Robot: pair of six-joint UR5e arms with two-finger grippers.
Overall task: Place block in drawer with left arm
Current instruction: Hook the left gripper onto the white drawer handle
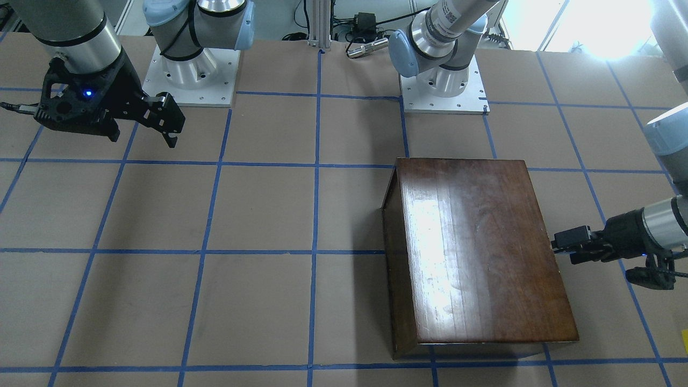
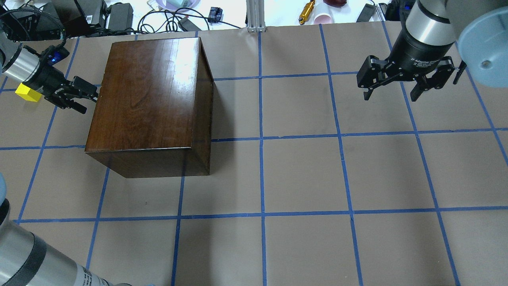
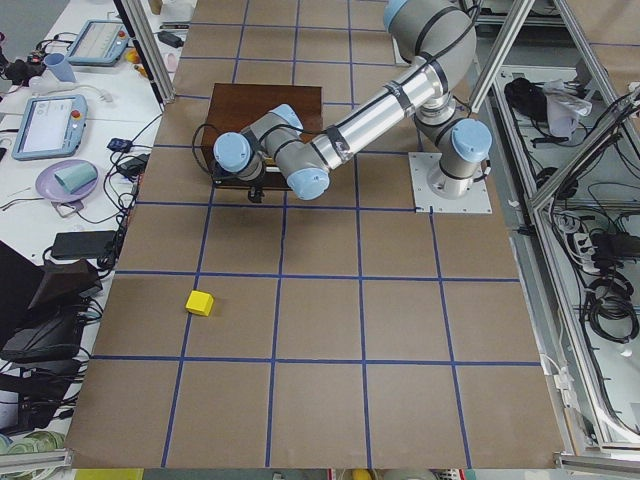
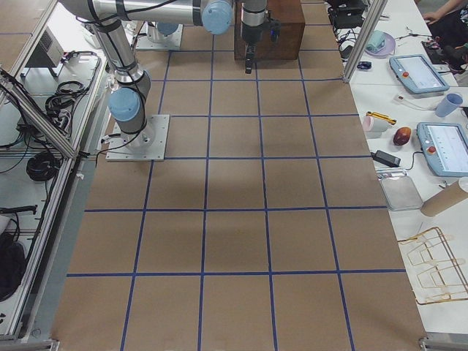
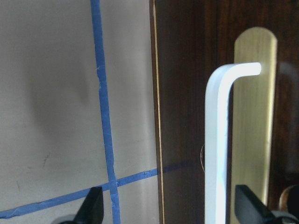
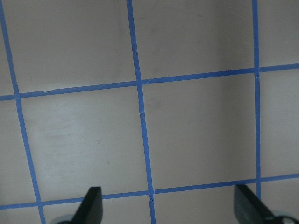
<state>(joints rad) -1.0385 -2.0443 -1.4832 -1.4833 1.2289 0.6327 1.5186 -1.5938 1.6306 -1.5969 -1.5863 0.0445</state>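
Observation:
The yellow block [image 2: 27, 93] lies on the table to the left of the dark brown box [image 2: 147, 95], behind my left wrist; it also shows in the exterior left view [image 3: 200, 302]. The drawer is shut in the box. Only its dark front panel [image 5: 187, 93] shows, with a pale bar handle [image 5: 216, 140] on a brass plate. My left gripper [image 2: 88, 99] is open and empty, level with that panel, its fingers either side of the handle without gripping it. My right gripper [image 2: 393, 93] is open and empty above the table, far to the right.
The box [image 1: 478, 247] stands on the taped brown table. Cables and small items lie beyond the far edge [image 2: 178, 16]. The arm bases [image 1: 188, 75] sit at the robot side.

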